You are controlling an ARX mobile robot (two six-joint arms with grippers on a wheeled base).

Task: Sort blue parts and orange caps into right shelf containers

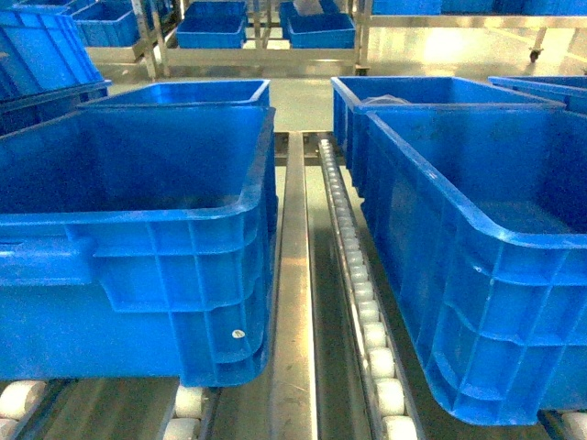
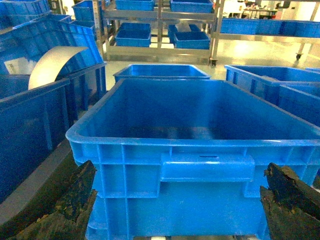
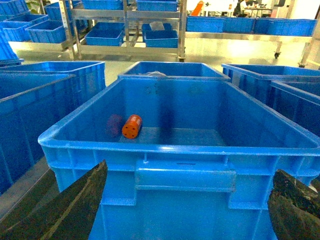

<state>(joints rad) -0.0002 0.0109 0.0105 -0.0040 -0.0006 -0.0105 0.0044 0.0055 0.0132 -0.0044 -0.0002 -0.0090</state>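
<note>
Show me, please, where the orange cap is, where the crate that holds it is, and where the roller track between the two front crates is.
orange cap (image 3: 132, 126): right wrist view, on its ribbed side.
crate (image 3: 180, 149): right wrist view, on its near rim.
roller track (image 1: 365, 302): head view, on a white roller.

Bright-blue crate (image 3: 180, 150) holds an orange cap (image 3: 132, 126).
</note>
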